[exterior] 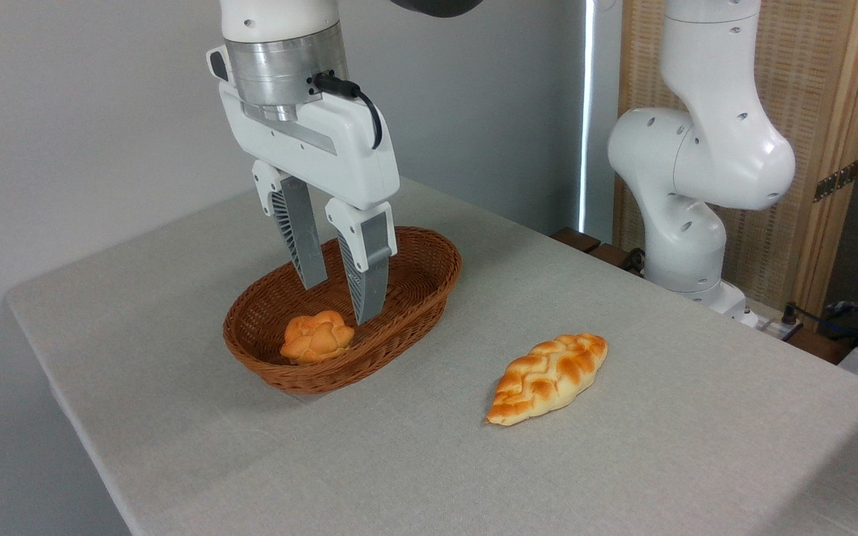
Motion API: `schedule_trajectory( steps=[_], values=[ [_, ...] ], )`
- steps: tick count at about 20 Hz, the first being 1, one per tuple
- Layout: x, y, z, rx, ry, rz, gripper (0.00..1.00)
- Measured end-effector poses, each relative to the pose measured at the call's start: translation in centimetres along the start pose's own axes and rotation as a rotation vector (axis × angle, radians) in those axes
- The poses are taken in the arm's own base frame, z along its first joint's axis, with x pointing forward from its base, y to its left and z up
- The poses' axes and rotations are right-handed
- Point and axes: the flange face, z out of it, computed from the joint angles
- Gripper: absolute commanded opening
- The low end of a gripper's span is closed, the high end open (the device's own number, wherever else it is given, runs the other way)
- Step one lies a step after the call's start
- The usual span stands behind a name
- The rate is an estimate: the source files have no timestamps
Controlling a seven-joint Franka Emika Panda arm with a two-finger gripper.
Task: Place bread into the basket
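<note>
The single camera view looks across a grey tabletop point(623, 461) from one corner. The end effector point(339, 301) hangs over the basket point(429, 286), fingers pointing down, with a clear gap between them and nothing held. Its fingertips sit inside the basket's outline, well above and behind the bun point(316, 336) (small, round, knobbly, orange), which lies in the near left end of the basket; no fingertip touches the bun. The basket is oval, reddish-brown wicker with low flared sides, and stands on the left half of the tabletop. The bread point(548, 377) lies flat on the tabletop to the right of the basket, apart from it, its braided top golden-brown and its pointed ends running from near left to far right. The arm's white base point(697, 186) rises behind the far right edge.
</note>
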Motion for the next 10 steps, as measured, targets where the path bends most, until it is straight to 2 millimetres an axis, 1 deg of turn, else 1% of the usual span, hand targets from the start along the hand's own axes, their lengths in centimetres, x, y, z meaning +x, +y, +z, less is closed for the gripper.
schedule_trajectory(
  steps=[10],
  values=[
    [-0.2, -0.26, 0.04, 0.0, -0.001, -0.006, 1.0]
  ],
)
